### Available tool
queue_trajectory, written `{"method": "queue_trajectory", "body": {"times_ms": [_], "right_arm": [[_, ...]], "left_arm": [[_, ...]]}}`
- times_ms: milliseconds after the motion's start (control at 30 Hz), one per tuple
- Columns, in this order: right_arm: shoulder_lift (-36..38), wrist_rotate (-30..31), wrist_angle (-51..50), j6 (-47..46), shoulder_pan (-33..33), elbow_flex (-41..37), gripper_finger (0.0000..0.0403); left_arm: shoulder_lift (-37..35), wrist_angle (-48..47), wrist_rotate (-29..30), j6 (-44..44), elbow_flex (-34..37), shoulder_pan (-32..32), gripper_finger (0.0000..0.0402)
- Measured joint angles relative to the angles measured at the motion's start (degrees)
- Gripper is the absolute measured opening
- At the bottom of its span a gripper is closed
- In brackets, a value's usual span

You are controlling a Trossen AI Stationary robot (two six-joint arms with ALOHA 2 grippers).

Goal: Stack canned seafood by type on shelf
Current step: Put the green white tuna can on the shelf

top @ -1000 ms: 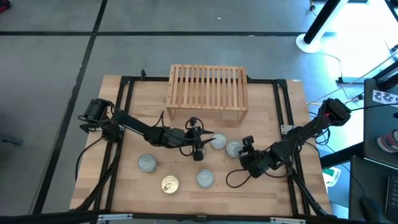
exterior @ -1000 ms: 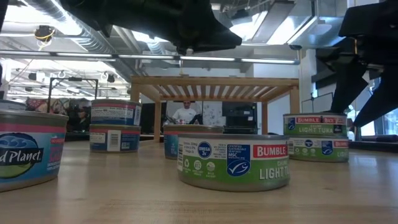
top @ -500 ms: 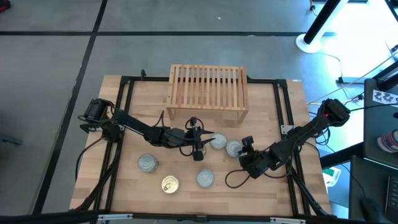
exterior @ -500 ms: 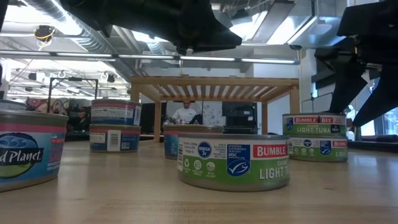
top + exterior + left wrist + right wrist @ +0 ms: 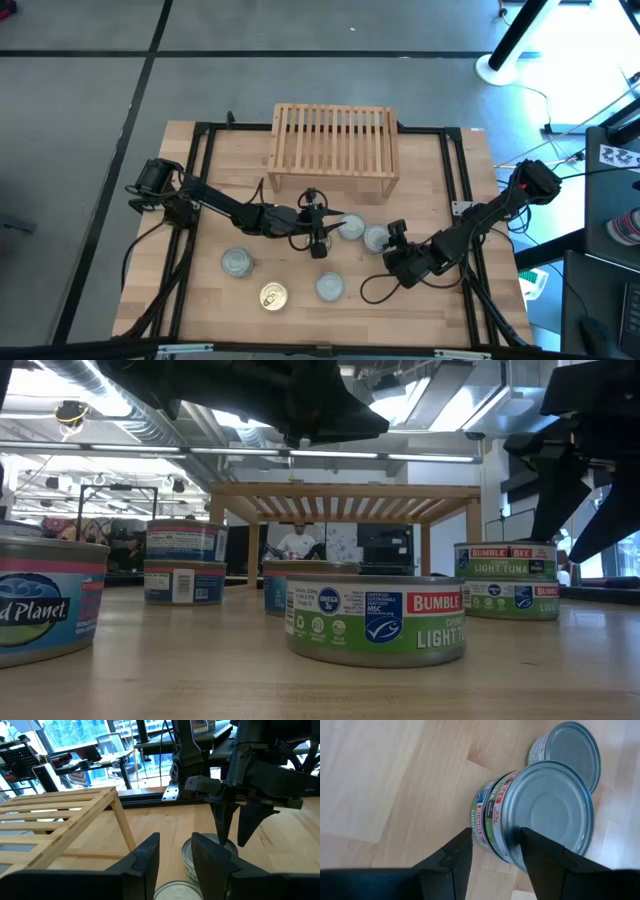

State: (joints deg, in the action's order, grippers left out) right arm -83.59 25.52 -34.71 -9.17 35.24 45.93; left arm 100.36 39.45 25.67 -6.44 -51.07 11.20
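The light-wood shelf (image 5: 335, 140) stands at the table's far middle with its slatted top bare. In front of it, two green-labelled tins form a stack (image 5: 376, 239) (image 5: 507, 580), the upper resting on the lower one's lid. A single silver-topped tin (image 5: 351, 227) (image 5: 567, 750) sits on the table just to their left. My right gripper (image 5: 393, 232) (image 5: 495, 837) slants down over the stack's near right side, open. My left gripper (image 5: 338, 221) (image 5: 175, 852) hovers level above the single tin, open and empty. My right gripper comes slanting down from the table's near right at the top tin's silver lid (image 5: 547, 805). One fingertip (image 5: 526, 832) stands over the lid's edge. I cannot tell whether it touches the lid. The tin sits flat on the one below.
Near the front lie a gold-topped tin (image 5: 273, 296), a green-labelled tin (image 5: 329, 287) (image 5: 375, 618) and a blue-labelled stack of two (image 5: 236, 262) (image 5: 185, 562). Black frame rails (image 5: 455, 180) border the table. A person (image 5: 297, 540) is in the room beyond.
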Motion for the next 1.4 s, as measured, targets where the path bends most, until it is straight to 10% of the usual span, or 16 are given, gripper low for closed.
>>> {"method": "queue_trajectory", "body": {"times_ms": [500,967,1400], "right_arm": [[0.1,-0.1,0.3,0.1,0.0,0.2,0.0008],[0.1,-0.6,1.0,0.0,0.0,0.2,0.0002],[0.0,-2.0,0.1,-0.3,0.0,2.4,0.0001]], "left_arm": [[0.0,0.0,0.0,0.0,0.0,0.0,0.0109],[0.5,0.3,-9.8,-3.7,-1.4,0.0,0.0117],[11.0,0.3,-10.7,-14.3,-8.6,0.0,0.0209]]}}
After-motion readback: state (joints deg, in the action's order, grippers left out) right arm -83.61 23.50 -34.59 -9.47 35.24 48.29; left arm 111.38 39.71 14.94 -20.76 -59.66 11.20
